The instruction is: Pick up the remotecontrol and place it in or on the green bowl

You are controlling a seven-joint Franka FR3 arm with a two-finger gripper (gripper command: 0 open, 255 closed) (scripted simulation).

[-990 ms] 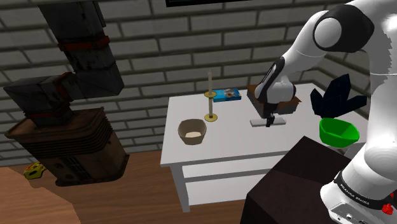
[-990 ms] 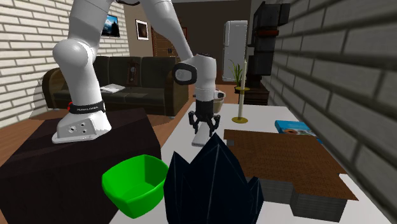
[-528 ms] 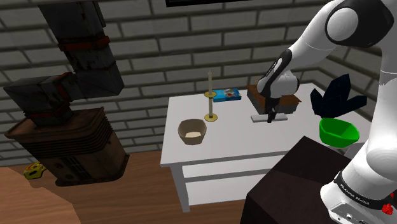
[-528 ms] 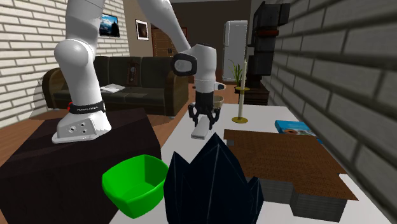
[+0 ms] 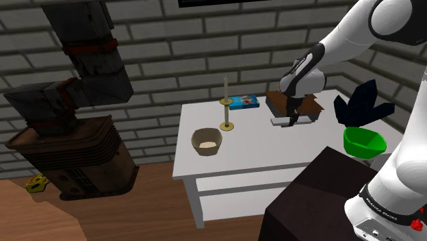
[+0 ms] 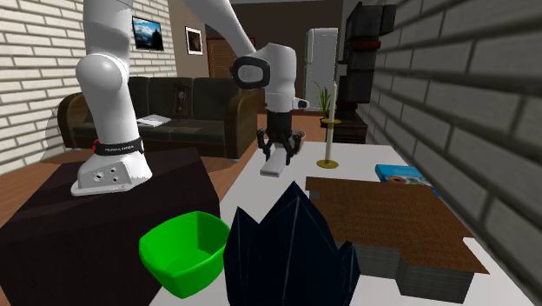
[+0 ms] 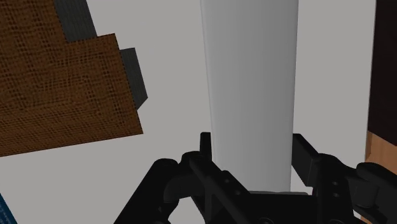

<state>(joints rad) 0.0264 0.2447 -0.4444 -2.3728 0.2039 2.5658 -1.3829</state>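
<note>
The black gripper (image 7: pixel 252 145) is clamping its jaws on both sides of the pale grey remotecontrol (image 7: pixel 251 76), which is sticking out from them over the white counter (image 5: pixel 250 154), just beside a brown-topped slab (image 7: pixel 57 95). The green bowl (image 5: pixel 363 142) is sitting well apart from it at the counter's end by the dark stand (image 6: pixel 104 226), next to a dark spiky object (image 6: pixel 287 252). A candlestick (image 5: pixel 226 103), a tan bowl (image 5: pixel 206 142) and a blue book (image 5: pixel 243 102) are sharing the counter, with grey brick walls (image 5: pixel 171 48) and a dark sofa (image 6: pixel 174 109) around.
</note>
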